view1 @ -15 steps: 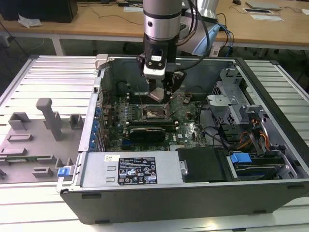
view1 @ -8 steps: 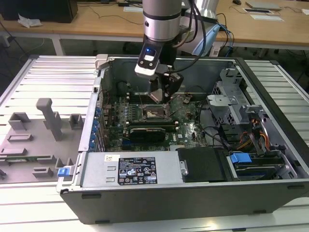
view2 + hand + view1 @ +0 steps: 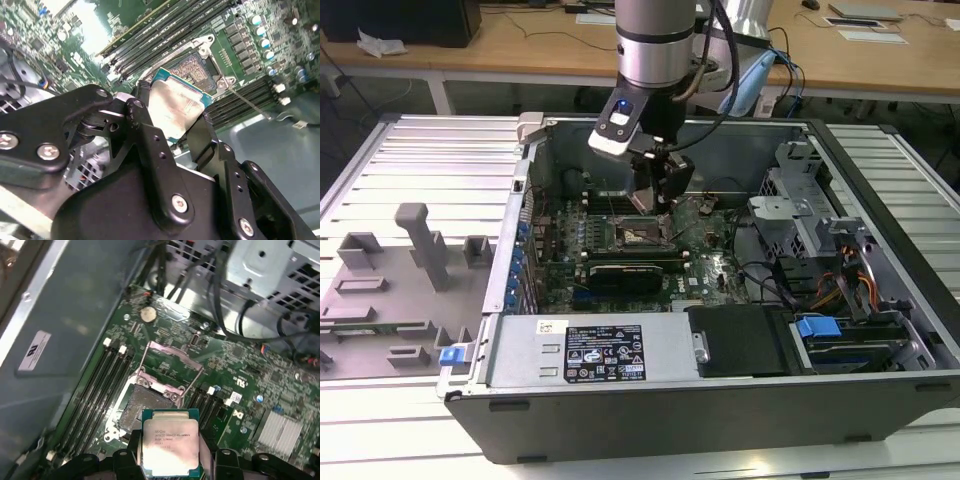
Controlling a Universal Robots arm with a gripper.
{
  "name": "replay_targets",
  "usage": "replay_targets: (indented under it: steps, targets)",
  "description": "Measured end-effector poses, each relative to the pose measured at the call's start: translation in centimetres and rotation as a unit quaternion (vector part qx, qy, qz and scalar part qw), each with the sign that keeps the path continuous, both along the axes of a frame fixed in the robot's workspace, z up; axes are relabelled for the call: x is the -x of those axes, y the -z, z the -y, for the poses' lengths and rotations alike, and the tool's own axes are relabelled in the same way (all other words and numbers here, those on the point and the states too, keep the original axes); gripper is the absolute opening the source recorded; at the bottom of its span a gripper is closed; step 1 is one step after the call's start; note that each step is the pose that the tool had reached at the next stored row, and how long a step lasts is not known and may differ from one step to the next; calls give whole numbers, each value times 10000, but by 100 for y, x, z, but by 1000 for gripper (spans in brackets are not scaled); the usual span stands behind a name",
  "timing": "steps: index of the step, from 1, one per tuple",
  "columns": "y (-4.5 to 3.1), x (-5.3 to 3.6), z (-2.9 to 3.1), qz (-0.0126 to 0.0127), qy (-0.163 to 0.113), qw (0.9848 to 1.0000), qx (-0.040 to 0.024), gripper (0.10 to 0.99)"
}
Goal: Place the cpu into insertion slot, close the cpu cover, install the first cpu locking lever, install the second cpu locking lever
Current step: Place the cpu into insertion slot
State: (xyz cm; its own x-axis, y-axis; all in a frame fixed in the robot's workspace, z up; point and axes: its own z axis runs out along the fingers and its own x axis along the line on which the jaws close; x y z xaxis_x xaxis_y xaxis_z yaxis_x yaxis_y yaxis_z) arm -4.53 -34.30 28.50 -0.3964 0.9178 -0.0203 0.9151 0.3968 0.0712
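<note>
In the exterior view the gripper (image 3: 655, 197) hung above the insertion slot (image 3: 638, 236), clamped on the cpu (image 3: 644, 201). In the second wrist view the cpu looked skewed to it; lowered so, it might seat crooked. In the first wrist view the cpu cover (image 3: 161, 385) stood open.

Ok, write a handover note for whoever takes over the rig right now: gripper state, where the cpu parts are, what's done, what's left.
Gripper: shut on the small square cpu with the silver-grey metal top, held in the air close over the slot.
Square dark insertion slot: empty.
Thin silver frame cpu cover: swung open.
Done: cpu is in the grip, near the slot.
Left: seating the cpu, closing the cover, both locking levers.
</note>
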Motion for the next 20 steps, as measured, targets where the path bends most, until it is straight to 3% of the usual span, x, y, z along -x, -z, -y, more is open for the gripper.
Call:
replay_targets:
  steps: [3, 8, 12, 14, 15, 20]
  targets:
    - [7, 0, 0, 0, 277, 9996, 0, 541]
    - [23, 0, 0, 0, 818, 9966, 0, 541]
    - [50, 0, 0, 0, 1297, 9916, 0, 541]
    - [89, 0, 0, 0, 1619, 9868, 0, 541]
    - [109, 0, -3, 0, 1689, 9856, -1, 541]
    - [174, 0, -32, 0, 1754, 9845, -1, 541]
